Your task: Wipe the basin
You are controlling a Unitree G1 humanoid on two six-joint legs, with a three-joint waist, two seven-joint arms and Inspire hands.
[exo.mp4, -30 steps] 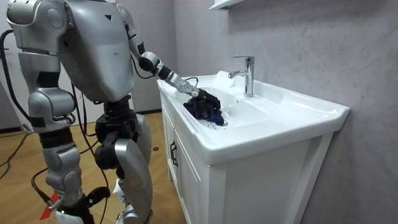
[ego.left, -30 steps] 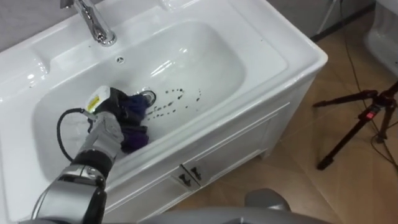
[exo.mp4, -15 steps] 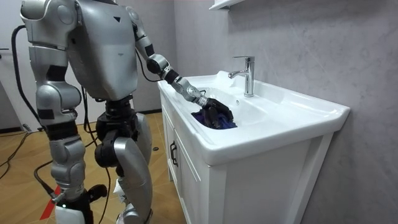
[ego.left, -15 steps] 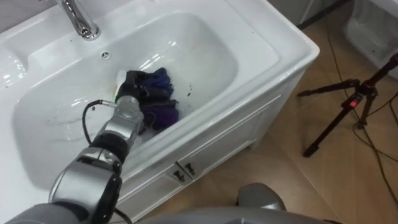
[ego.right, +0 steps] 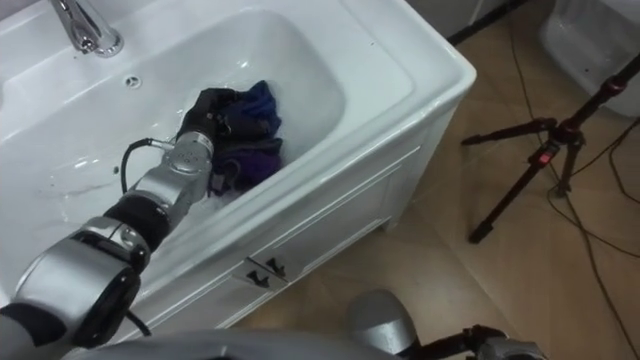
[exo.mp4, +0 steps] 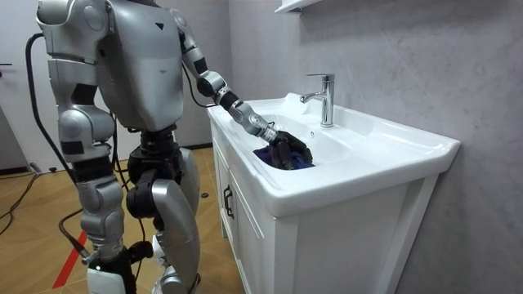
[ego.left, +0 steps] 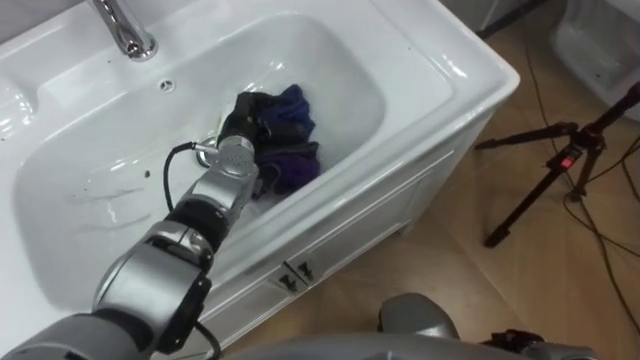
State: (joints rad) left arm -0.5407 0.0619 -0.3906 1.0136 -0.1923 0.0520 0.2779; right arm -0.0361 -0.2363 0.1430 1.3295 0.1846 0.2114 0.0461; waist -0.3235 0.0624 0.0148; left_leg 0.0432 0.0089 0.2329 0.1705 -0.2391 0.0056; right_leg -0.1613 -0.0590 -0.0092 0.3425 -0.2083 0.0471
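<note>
1. A wood floor [ego.left: 470,290] runs under a white cabinet [ego.left: 350,225] that carries the basin [ego.left: 450,70]. A dark tripod [ego.left: 560,165] stands on the floor to the right, well apart from it.
2. In the room view the robot stands at the cabinet's front, upright and close to it. This stance probably lets one arm reach the bowl without bending. Its right hand [exo.mp4: 108,251] hangs low at its side, and I cannot tell how its fingers are set.
3. The left arm comes in from the near left and stretches almost straight, sloping down over the near rim into the bowl.
4. The left hand [ego.left: 248,118] lies palm down on the cloth [ego.left: 292,160]. Its fingers look curled into the folds, gripping the cloth and likely pressing it flat against the surface.
5. The cloth is bunched, dark blue and purple, on the basin's floor right of the middle. That suggests the stroke is working toward the right wall.
6. The tap [ego.left: 125,35] stands on the far left rim, well apart from the hand.
</note>
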